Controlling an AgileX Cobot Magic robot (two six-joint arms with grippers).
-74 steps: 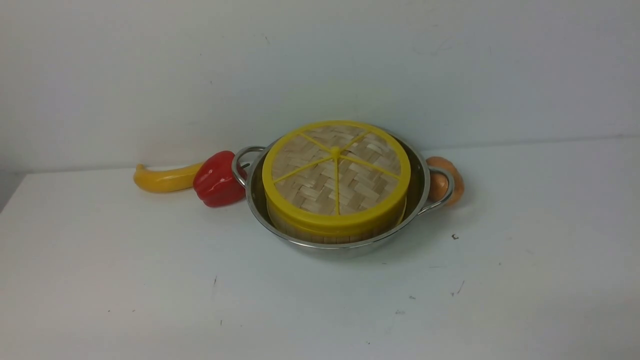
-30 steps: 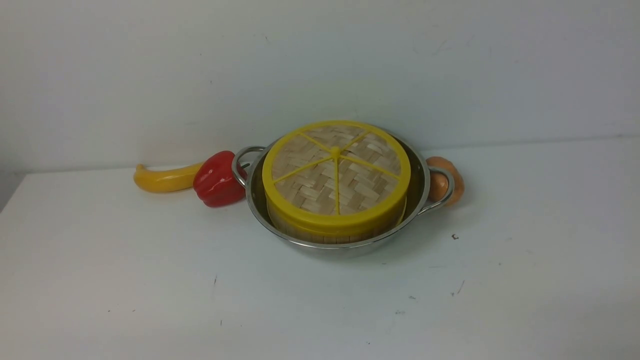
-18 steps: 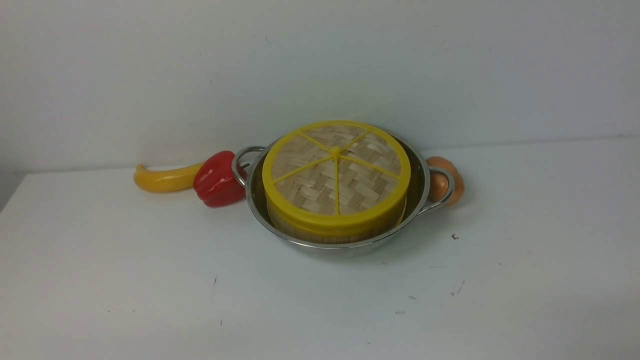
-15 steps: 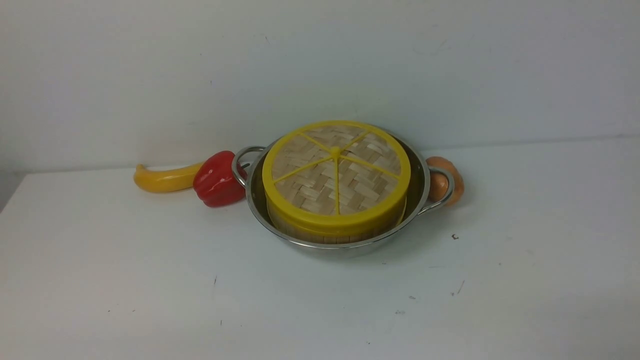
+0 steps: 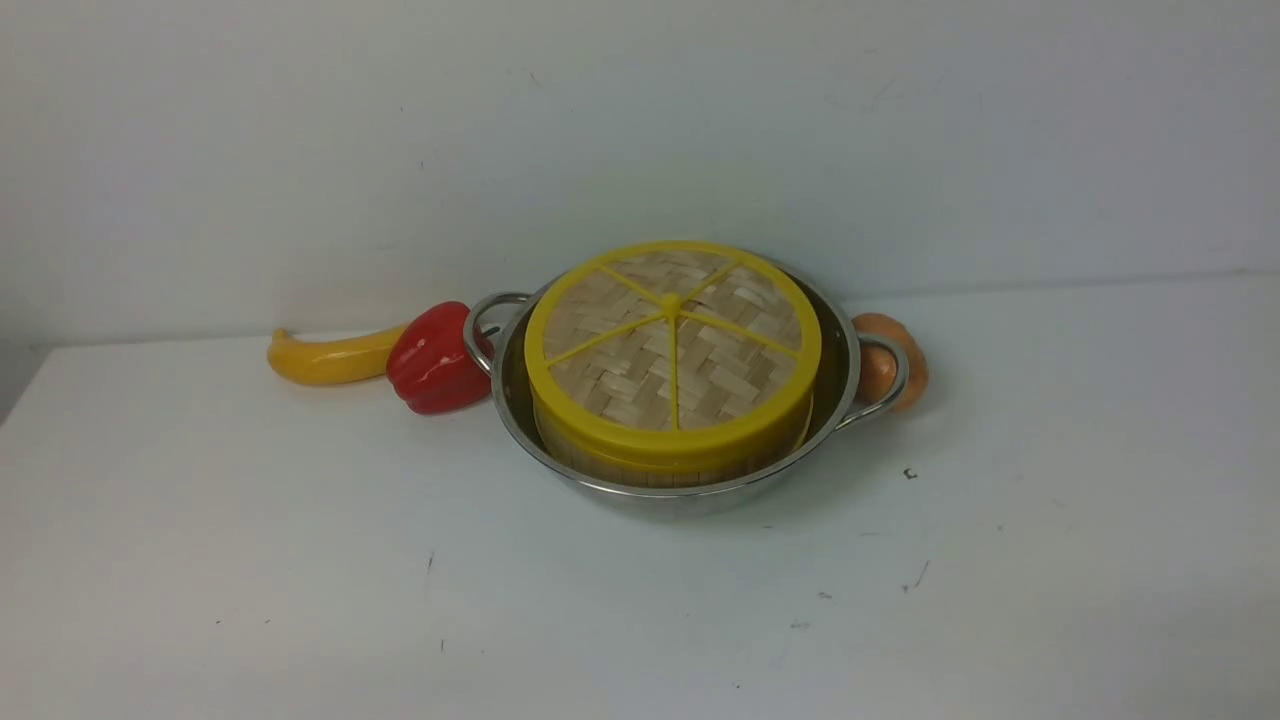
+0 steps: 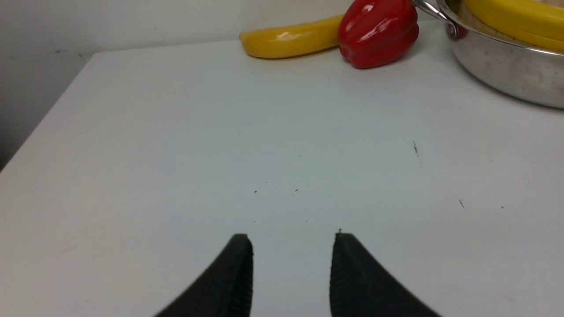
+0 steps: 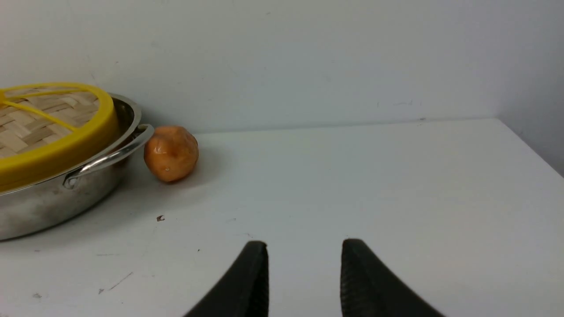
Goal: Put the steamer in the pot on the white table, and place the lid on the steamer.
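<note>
The steel pot (image 5: 838,400) stands at the back middle of the white table (image 5: 300,560). Inside it sits the steamer (image 5: 650,470), only its slatted wall showing under the lid (image 5: 672,345), which lies flat on top with its yellow rim and spokes. Neither arm shows in the front view. My left gripper (image 6: 291,240) hovers open over bare table, well short of the pot (image 6: 506,70), with nothing between its fingers. My right gripper (image 7: 304,246) is open too, empty, on the other side of the pot (image 7: 53,202) and lid (image 7: 57,145).
A yellow banana (image 5: 325,358) and a red pepper (image 5: 432,360) lie against the pot's left handle. A brown round fruit (image 5: 890,365) sits behind the right handle. A white wall runs close behind them. The table's left edge (image 6: 39,132) and right edge (image 7: 533,149) show in the wrist views.
</note>
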